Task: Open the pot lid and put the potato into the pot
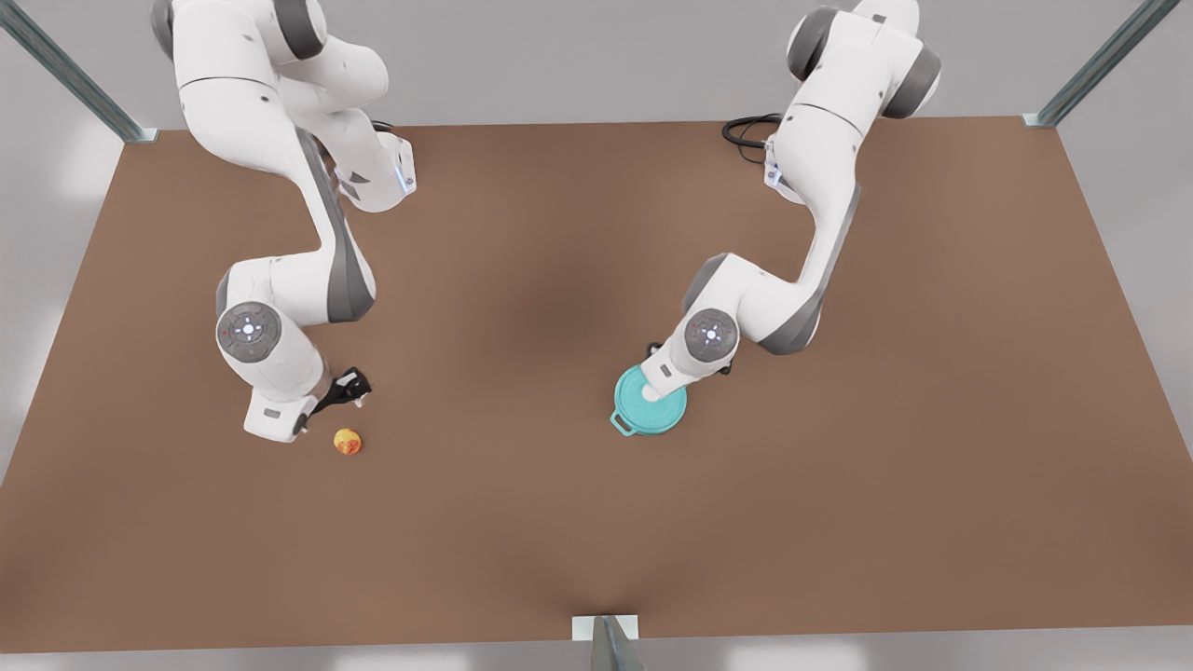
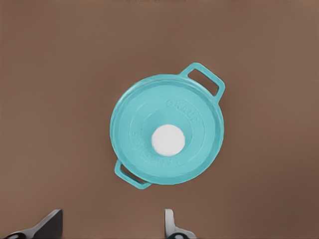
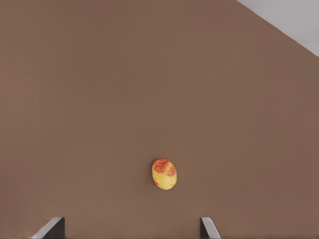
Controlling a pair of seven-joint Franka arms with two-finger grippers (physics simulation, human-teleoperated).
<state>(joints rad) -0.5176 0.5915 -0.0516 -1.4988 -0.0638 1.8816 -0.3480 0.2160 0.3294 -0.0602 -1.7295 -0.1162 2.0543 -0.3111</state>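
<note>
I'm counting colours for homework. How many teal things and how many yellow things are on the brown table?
Teal: 2, the pot and the pot lid sitting on it
Yellow: 1, the potato
Total: 3

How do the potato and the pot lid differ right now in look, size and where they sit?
The potato is a yellow lump with orange-red patches; the pot lid is a flat teal disc with a white knob. The potato is far smaller than the lid. The potato lies bare on the table; the lid sits closed on the pot. Neither is gripped: an open end effector hovers above each.
</note>
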